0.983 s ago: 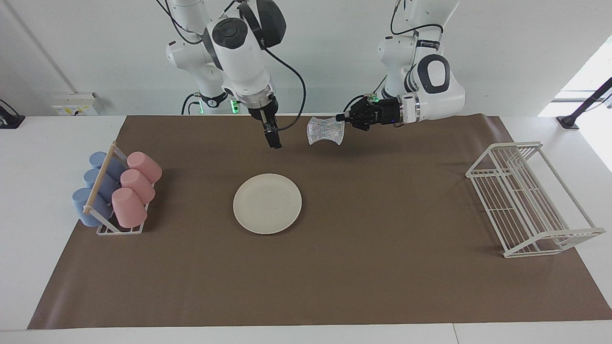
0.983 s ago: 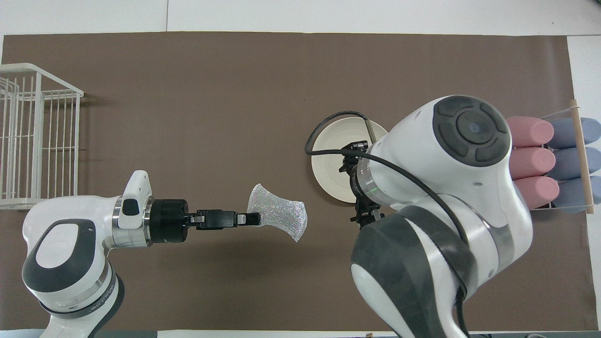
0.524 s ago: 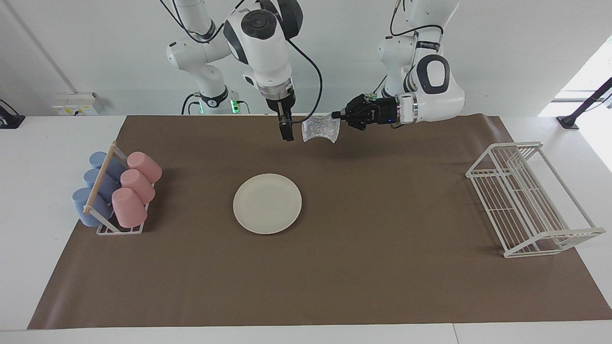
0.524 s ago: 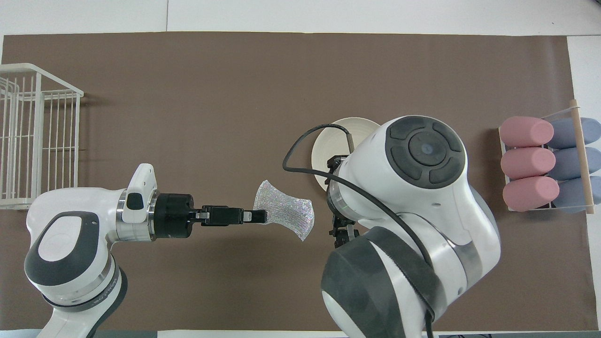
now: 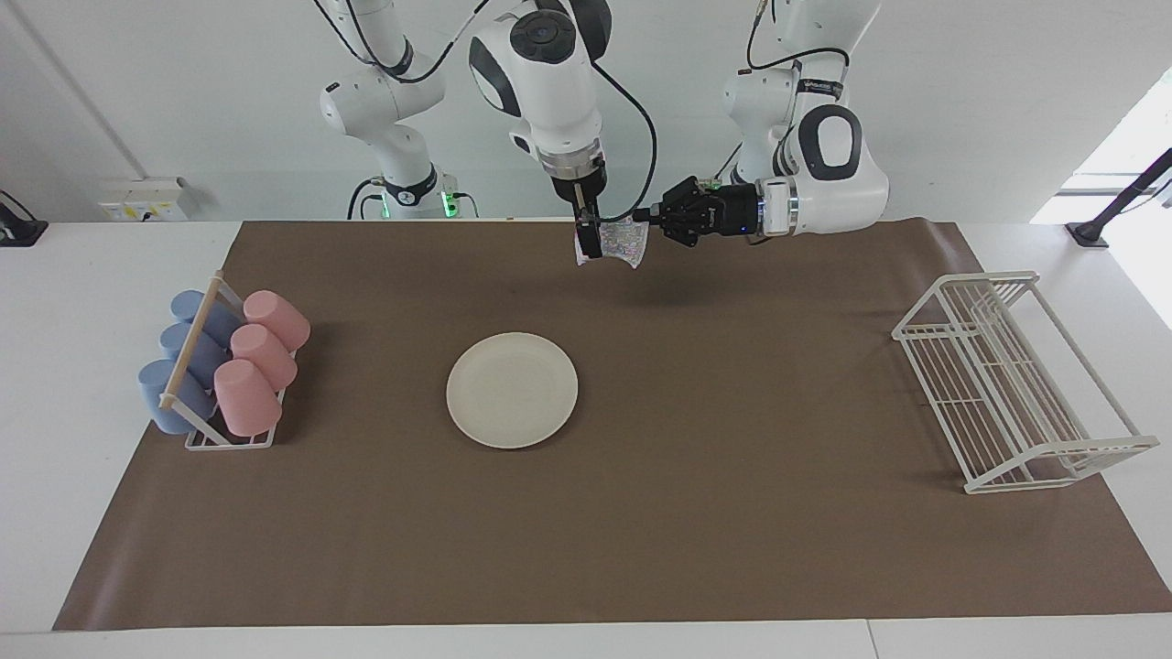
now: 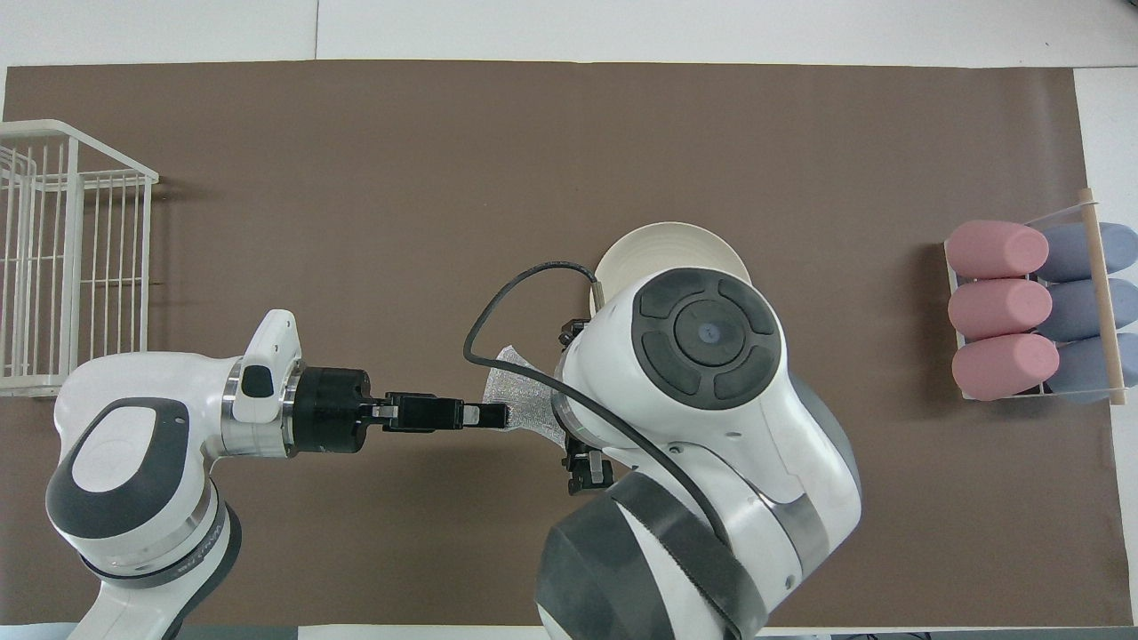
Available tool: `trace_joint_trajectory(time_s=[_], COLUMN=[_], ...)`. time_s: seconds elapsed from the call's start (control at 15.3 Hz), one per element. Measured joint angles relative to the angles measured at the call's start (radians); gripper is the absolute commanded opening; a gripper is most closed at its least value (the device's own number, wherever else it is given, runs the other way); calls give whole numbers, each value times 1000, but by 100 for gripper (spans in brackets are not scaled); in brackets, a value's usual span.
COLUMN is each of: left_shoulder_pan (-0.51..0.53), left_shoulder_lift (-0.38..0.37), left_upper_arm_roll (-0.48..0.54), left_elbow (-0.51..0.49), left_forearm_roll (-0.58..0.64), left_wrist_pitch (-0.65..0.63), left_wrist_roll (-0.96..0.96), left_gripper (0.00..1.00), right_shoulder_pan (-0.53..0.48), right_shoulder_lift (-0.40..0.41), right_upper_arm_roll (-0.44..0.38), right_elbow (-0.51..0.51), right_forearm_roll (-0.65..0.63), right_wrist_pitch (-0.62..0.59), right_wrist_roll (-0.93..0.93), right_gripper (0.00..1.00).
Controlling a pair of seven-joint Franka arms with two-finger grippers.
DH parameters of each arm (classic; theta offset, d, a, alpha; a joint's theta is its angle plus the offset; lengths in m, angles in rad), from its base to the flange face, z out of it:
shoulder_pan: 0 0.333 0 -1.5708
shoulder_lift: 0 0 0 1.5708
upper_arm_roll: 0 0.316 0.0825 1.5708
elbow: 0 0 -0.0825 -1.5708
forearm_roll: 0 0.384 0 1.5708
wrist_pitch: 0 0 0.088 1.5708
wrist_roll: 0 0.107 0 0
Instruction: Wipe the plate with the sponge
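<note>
Nearest the robots, your left gripper [image 5: 652, 220] hangs over the mat, fingers clamped on one edge of the sponge [image 5: 623, 240], which hangs in the air as a flat, shiny sheet. Your right gripper [image 5: 591, 240] points straight down at the sponge's free side, one dark finger in front of it; its fingers stand apart, and you cannot tell whether they touch the sponge. From overhead, the right arm's wrist hides part of the sponge and part of the plate [image 6: 671, 249]. Farther out, the plate lies flat and bare on the mat, about mid-table, well apart from both grippers. At the right arm's end, a cup rack [image 5: 224, 371] holds pink and blue cups lying on their sides. At the left arm's end stands a white wire rack [image 5: 1012, 380].
</note>
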State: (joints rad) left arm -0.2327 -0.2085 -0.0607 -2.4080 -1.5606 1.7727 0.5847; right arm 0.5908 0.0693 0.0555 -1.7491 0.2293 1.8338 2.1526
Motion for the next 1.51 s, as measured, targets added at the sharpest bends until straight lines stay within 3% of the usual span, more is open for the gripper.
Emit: trace_joint_trajectory(time_s=[0.07, 0.2, 0.33, 0.46, 1.11, 1.18, 1.25, 1.51], left_shoulder_pan=[0, 0, 0, 0, 0, 0, 0, 0], left_shoulder_lift=[0, 1, 1, 1, 4, 5, 6, 6], left_upper_arm_roll=[0, 0, 0, 0, 1, 1, 1, 1], left_elbow=[0, 0, 1, 2, 6, 6, 6, 7], left_forearm_roll=[0, 3, 4, 4, 4, 5, 9, 20], left_wrist_pitch=[0, -2, -3, -4, -4, -4, -4, -7], left_wrist_roll=[0, 0, 0, 0, 0, 0, 0, -1], left_gripper=[0, 0, 0, 0, 0, 57, 100, 100], right_shoulder_pan=[0, 0, 0, 0, 0, 1, 1, 0], right_shoulder_lift=[3, 6, 6, 6, 6, 6, 6, 7], right_upper_arm_roll=[-1, -1, -1, -1, 0, 0, 0, -1], right_elbow=[0, 0, 0, 0, -2, -4, -6, -15], right_forearm_roll=[0, 0, 0, 0, 1, 1, 1, 0], right_wrist_pitch=[16, 32, 39, 56, 61, 61, 61, 61], right_wrist_roll=[4, 22, 24, 25, 24, 14, 4, -37], right_gripper=[86, 34, 13, 0, 0, 0, 0, 0])
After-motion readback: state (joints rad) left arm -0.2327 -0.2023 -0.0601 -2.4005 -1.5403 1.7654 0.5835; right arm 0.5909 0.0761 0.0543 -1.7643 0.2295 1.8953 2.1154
